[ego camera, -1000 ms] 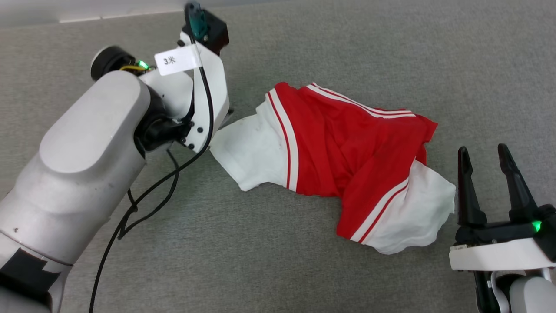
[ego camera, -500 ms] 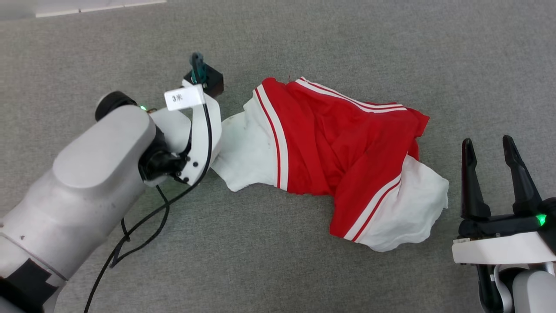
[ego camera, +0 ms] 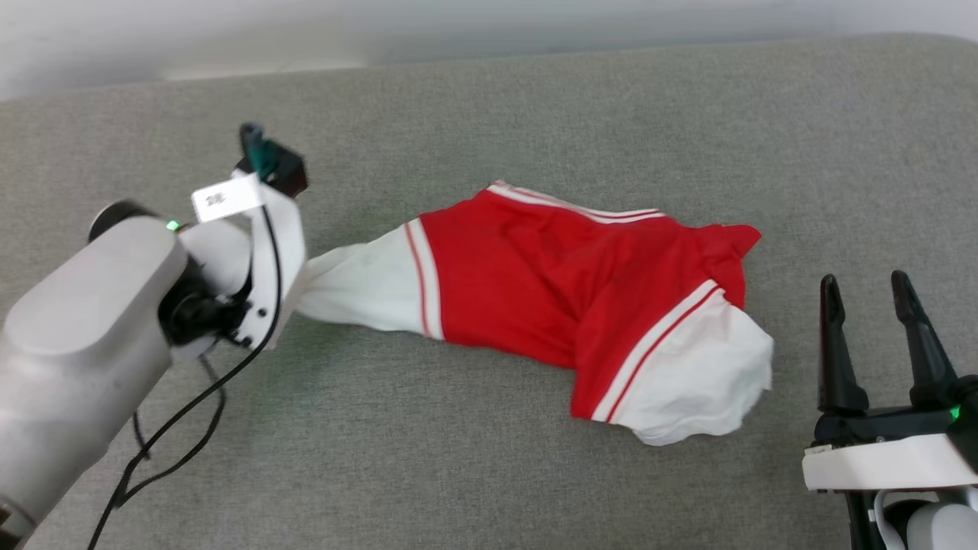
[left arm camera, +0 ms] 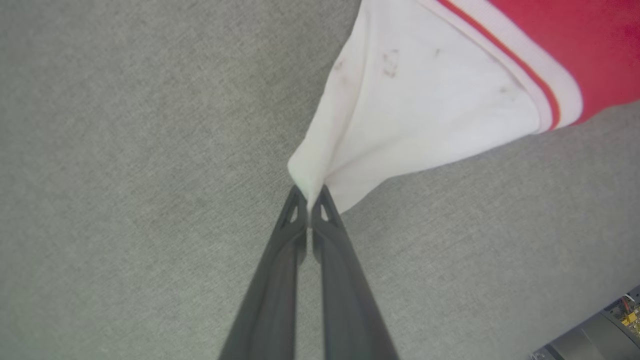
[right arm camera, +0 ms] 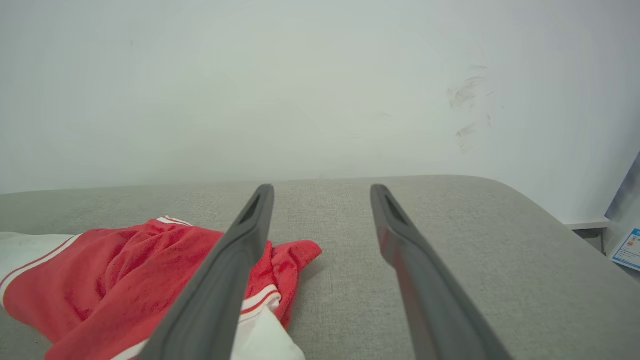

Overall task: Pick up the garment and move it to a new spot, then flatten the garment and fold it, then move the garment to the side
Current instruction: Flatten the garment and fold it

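Observation:
The garment (ego camera: 550, 298) is a red shirt with white sleeves and striped trim, lying crumpled across the middle of the grey cushion. Its left white sleeve is drawn out to a point toward my left wrist. In the left wrist view my left gripper (left arm camera: 310, 192) is shut on the corner of that white sleeve (left arm camera: 425, 110), which is lifted a little off the surface. My right gripper (ego camera: 867, 286) stands open at the lower right, just right of the other white sleeve and not touching it. In the right wrist view the garment (right arm camera: 115, 285) lies left of the open right gripper (right arm camera: 322, 187).
The grey fabric surface (ego camera: 458, 458) stretches all around the garment. A white wall (ego camera: 306, 38) runs along its far edge. A black cable (ego camera: 176, 420) hangs from my left arm. The surface rounds off at the right (right arm camera: 550, 210).
My left gripper has shut on the white sleeve and drawn it leftward, stretching the garment out. The head camera has shifted, bringing the wall into view. The right gripper stays open.

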